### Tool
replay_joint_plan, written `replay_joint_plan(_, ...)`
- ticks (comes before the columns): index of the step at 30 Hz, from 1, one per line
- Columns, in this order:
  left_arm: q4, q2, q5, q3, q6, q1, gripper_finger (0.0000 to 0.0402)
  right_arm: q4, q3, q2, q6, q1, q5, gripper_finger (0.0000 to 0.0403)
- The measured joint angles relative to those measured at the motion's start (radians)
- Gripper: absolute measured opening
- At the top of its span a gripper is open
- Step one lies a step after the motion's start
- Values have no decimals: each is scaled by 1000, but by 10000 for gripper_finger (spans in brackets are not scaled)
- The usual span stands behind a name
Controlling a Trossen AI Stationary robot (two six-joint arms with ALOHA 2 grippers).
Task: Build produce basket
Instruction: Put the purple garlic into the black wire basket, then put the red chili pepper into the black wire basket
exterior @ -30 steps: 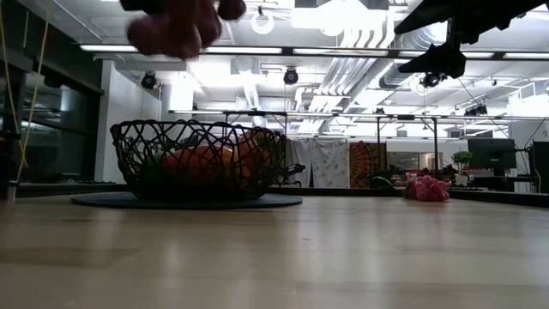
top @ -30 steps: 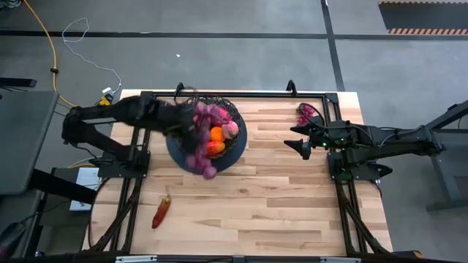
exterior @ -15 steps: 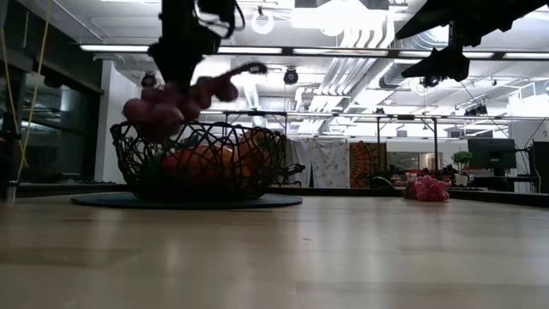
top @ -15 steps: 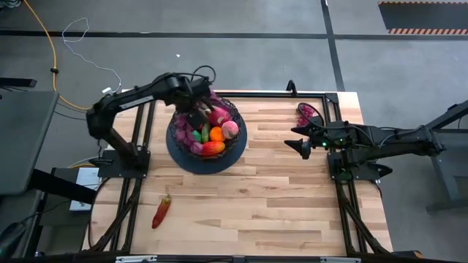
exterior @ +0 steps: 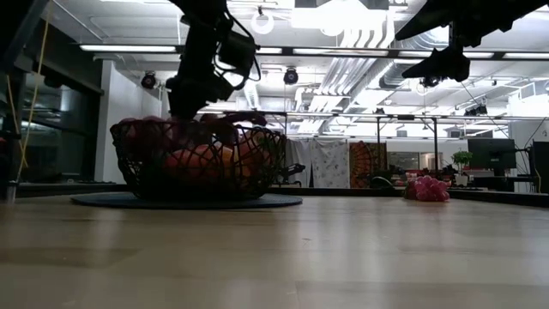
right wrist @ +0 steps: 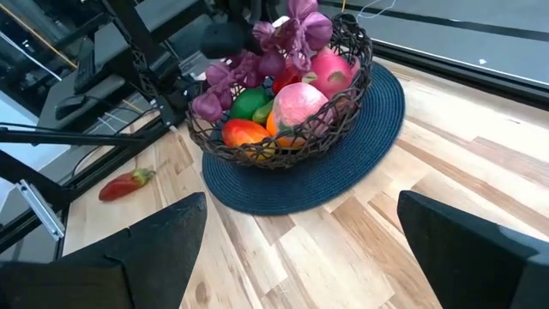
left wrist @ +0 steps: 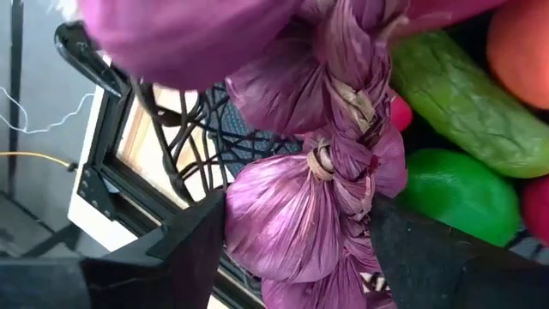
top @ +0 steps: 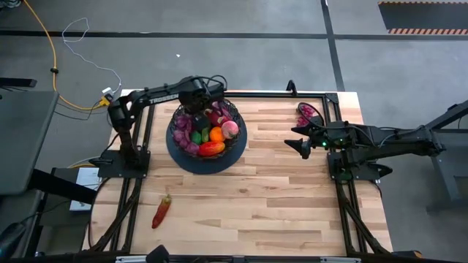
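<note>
The black wire basket (top: 240, 130) stands on a round blue mat (top: 183, 157) at the table's far left. It holds an orange, a green lime (left wrist: 455, 193), a cucumber (left wrist: 463, 99), pink and red fruits and a red-orange mango (top: 212, 148). My left gripper (top: 196, 109) is above the basket's far part, pointing steeply down, shut on a purple bunch (left wrist: 296, 210). The bunch trails along the basket's left side (right wrist: 225, 79). My right gripper (top: 292, 139) hovers open above the table's right part, holding nothing. My left gripper pinches the purple bunch between its two fingers (left wrist: 184, 257), across the braided stem and the bulbs beside it (left wrist: 322, 163). The fingers come from above, slanting down. The bunch's upper end (right wrist: 296, 21) stands above the rim; the rest lies in the basket on the other produce.
A red chili pepper (top: 161, 210) lies on the bare wood near the table's left front. A pink bunch (top: 307, 113) lies at the far right, just beyond my right gripper. Black frame rails run along the table's left, right and far edges.
My left gripper has swung from above the basket's near-left side toward the far edge and come down over the basket, tipping to point more steeply down. The purple bunch came with it, from high above the rim down into the basket.
</note>
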Motion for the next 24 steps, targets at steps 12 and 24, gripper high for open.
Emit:
replay_joint_plan(12, -2, -26, -18, 3, 71, 0, 326, 0, 0, 0, 0, 0, -1, 373)
replay_joint_plan(24, -29, -40, 25, 249, 43, 0, 341, 0, 0, 0, 0, 0, -1, 373)
